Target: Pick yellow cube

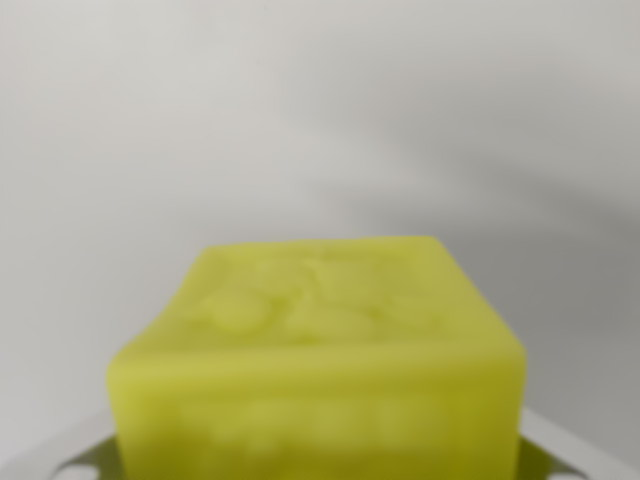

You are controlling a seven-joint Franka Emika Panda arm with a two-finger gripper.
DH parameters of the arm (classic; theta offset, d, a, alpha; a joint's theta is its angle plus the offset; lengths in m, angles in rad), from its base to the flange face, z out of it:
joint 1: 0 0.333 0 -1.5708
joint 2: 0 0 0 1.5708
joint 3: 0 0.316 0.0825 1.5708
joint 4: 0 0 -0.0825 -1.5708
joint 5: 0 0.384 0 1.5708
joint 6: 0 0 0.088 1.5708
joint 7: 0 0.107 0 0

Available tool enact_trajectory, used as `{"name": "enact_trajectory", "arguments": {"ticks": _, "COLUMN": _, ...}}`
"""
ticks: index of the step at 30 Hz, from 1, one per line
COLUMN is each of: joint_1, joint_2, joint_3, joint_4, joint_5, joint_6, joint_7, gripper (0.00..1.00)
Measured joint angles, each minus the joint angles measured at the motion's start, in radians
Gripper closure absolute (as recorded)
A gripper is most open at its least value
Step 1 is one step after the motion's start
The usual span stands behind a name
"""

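Low and centre in the wrist view, pressed close to the lens: yellow cube (pixel 318 370), soft with blur, top face tilted into sight and faintly embossed, front face cut off by the bottom edge. Behind and around it, pale tabletop (pixel 200 120), bare, crossed by a broad grey shadow (pixel 520 200) toward the wrist view's right. At the two bottom corners, pale grey slivers (pixel 60 455), one on each side of the cube, parts of the fingertips. State of the hand: fingers against the cube's sides, holding it. Judged from so near and so centred a framing, probably at the grasp itself. To do it well: keep the cube centred between the fingers, square the pads to two opposite flat sides rather than to edges, close evenly to avoid nudging it sideways, squeeze firmly but not hard given a surface looking waxy or soft, then lift straight up, without tilt. Hidden or doubtful: the cube's underside and its footing on the tabletop, so resting or raised left open; both side faces; the embossed pattern on top, unreadable through the blur; fingertips partly out of frame.
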Motion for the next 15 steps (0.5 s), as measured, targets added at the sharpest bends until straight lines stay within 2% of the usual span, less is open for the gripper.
{"name": "enact_trajectory", "arguments": {"ticks": 15, "joint_1": 0.001, "joint_2": -0.104, "joint_3": 0.000, "joint_4": 0.005, "joint_5": 0.004, "joint_6": -0.109, "joint_7": -0.003, "gripper": 1.00}}
